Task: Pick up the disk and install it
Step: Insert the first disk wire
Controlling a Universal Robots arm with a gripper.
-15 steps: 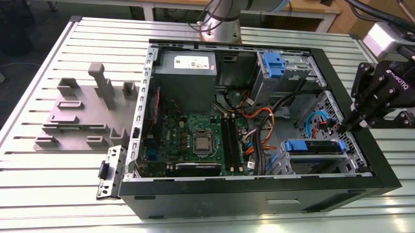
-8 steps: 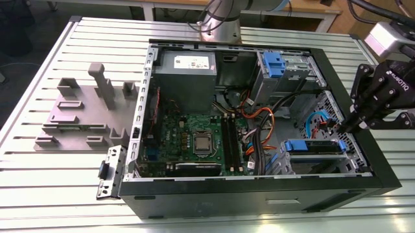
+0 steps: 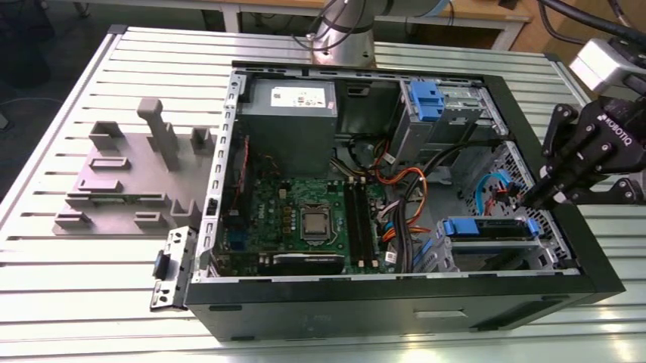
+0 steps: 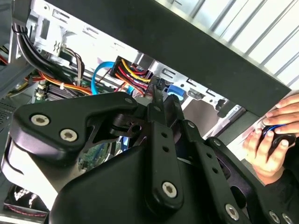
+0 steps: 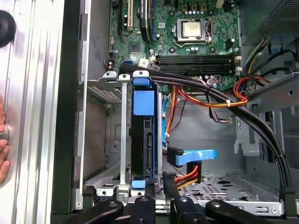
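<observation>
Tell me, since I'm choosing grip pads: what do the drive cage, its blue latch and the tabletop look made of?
The drive cage looks like bare sheet metal: dull silver, folded edges, punched holes. The blue latch looks like moulded plastic: solid colour, soft sheen. The tabletop looks like ribbed aluminium, pale grey with brushed glints, though that's a guess.

The gripper (image 4: 161, 100) is blocking much of the case (image 4: 196, 42); a hand (image 4: 271, 140) is getting cropped at the edge.
</observation>
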